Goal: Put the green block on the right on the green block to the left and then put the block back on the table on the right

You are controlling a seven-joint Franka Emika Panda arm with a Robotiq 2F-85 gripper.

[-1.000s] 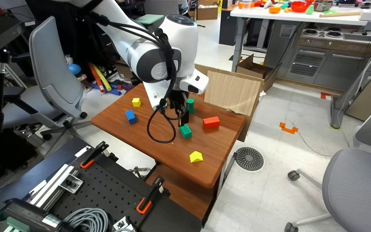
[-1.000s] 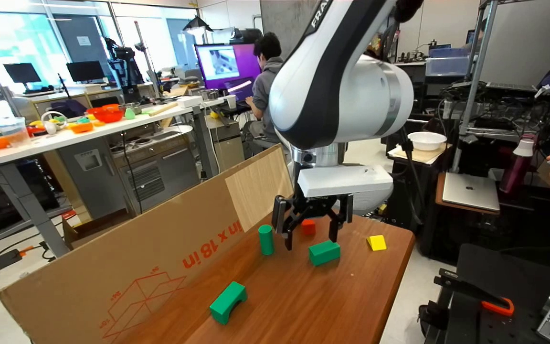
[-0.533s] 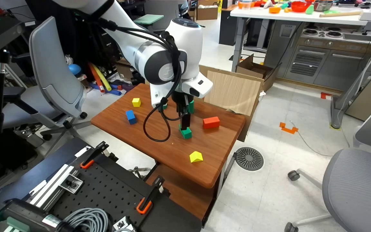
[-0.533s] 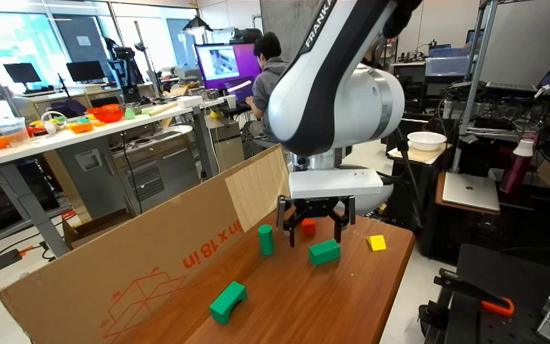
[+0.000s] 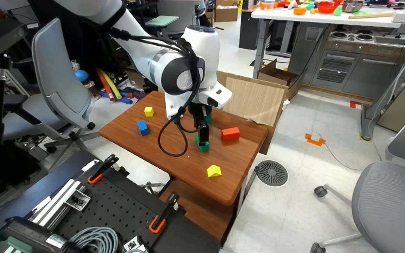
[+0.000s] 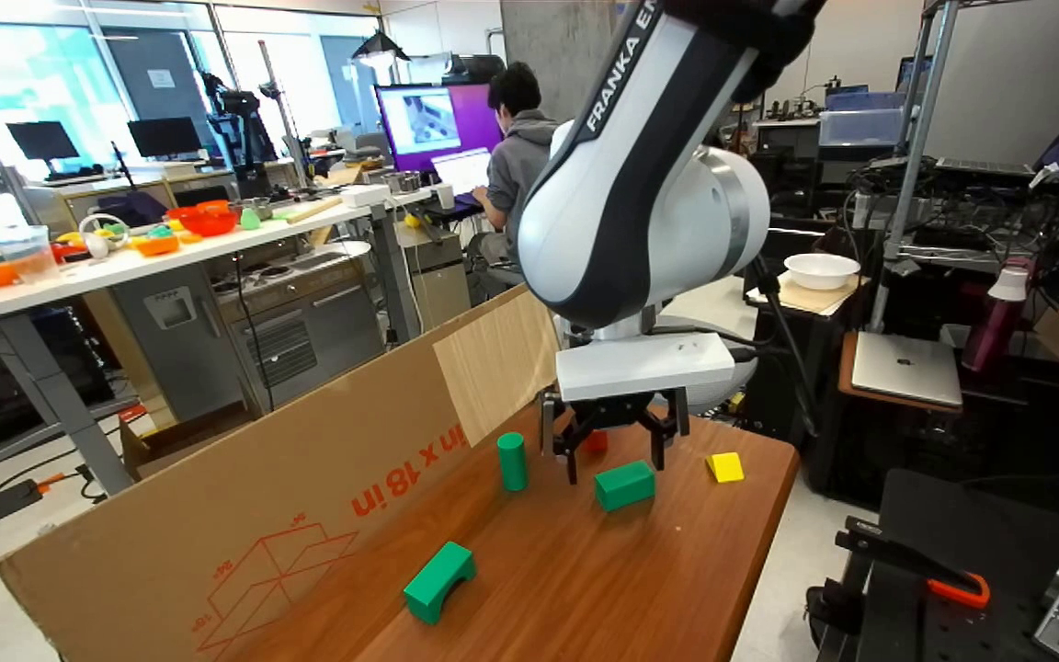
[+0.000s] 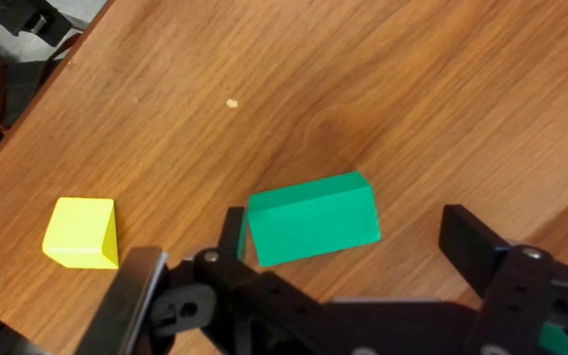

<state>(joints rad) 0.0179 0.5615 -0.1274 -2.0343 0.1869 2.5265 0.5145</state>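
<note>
A green rectangular block [image 6: 625, 485] lies on the reddish-brown wooden table [image 6: 585, 579]; it also shows in an exterior view [image 5: 204, 147] and in the wrist view [image 7: 316, 224]. A green arch block [image 6: 440, 581] lies apart to its left in that exterior view. A green cylinder [image 6: 512, 462] stands upright between them, nearer the cardboard. My gripper [image 6: 616, 471] is open and empty, low over the rectangular block. In the wrist view my gripper [image 7: 345, 217] has its left finger close beside the block's left end, with a wide gap at the right finger. Contact cannot be told.
A red block [image 5: 230, 134], a yellow wedge [image 5: 214, 171], a blue block [image 5: 143, 128] and a small yellow block [image 5: 148, 111] lie on the same table. A cardboard panel [image 6: 309, 496] stands along one edge. A black cable loop [image 5: 160, 137] hangs from the arm.
My gripper has come down closer to the rectangular green block and shifted and turned slightly. Its fingers stay open. The blocks have not moved.
</note>
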